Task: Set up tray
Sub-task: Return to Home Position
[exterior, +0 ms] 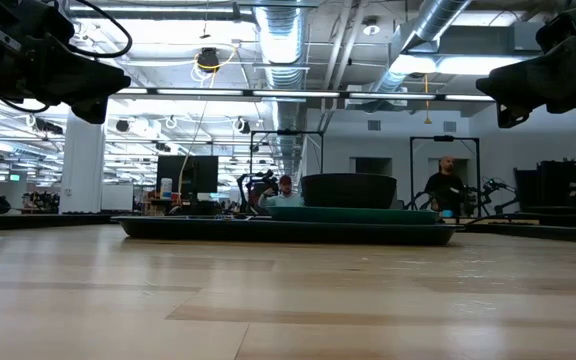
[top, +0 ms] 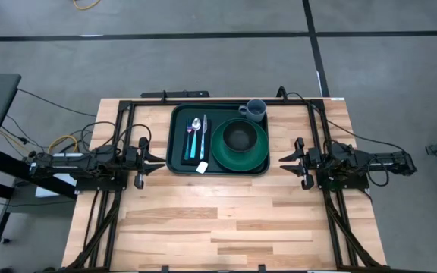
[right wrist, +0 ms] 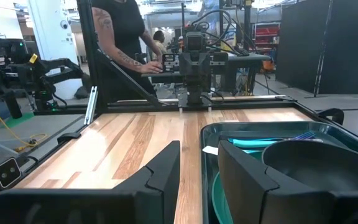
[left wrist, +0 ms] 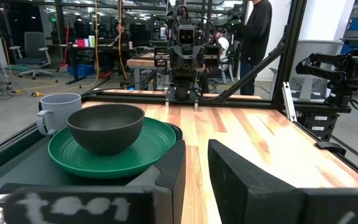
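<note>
The dark green tray (top: 179, 155) lies on the wooden table at its far middle, and its rim shows in the low view (exterior: 208, 229). On it rests a round green plate (top: 256, 155) with a dark bowl (top: 239, 136) standing on it. Left of the plate lie a spoon (top: 194, 130) and a teal-handled fork (top: 203, 144). A grey mug (top: 255, 111) stands at the tray's far right corner. My left gripper (top: 158, 159) is open and empty just left of the tray. My right gripper (top: 285, 159) is open and empty just right of it.
A narrow flat black rectangle (top: 174, 95) lies at the table's far edge. A small white tag (top: 202, 167) sits at the tray's near rim. The near half of the table (top: 218, 227) is bare wood. People stand beyond the table's sides (right wrist: 120, 43).
</note>
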